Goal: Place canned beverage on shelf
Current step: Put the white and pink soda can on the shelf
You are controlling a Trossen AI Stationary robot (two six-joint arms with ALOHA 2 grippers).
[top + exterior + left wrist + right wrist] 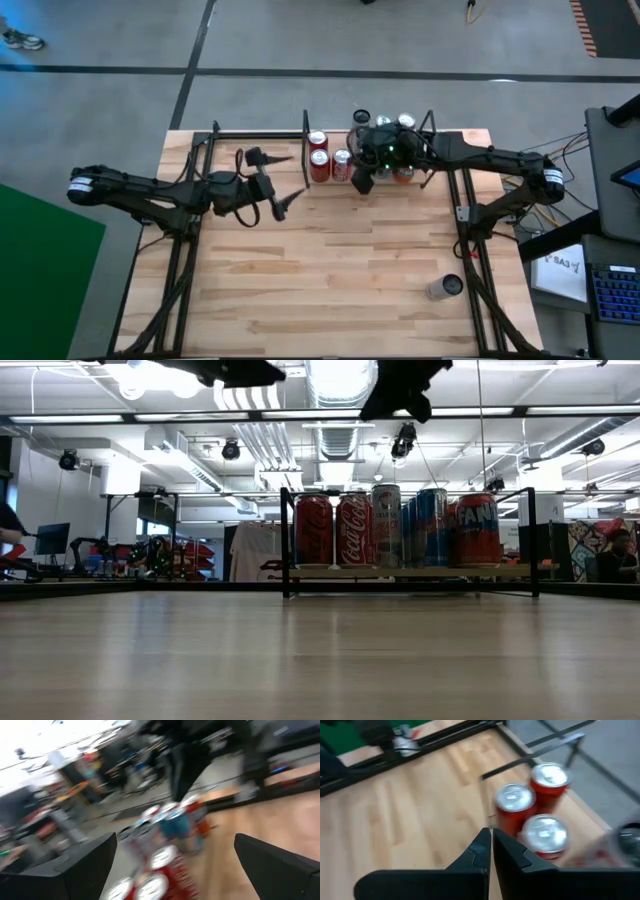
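Note:
The shelf [306, 135], a small wood board in a black frame [320, 572], stands at the table's far edge. Several cans stand upright on it, among them red ones [320, 160] [356, 530] [515, 802] and an orange one [477, 530]. My right gripper [362, 182] [491, 840] is shut on nothing; it hangs above the shelf's near side, over the cans. My left gripper [290, 178] [175, 870] is open, held level above the table just left of the shelf, and faces the cans. A silver can [445, 288] is alone on the table at the near right.
Black frame legs [180, 270] [480, 270] run along both sides of the table. Bare wood [330, 270] lies between the shelf and the near edge. A desk with a keyboard [610, 290] stands beyond the right edge.

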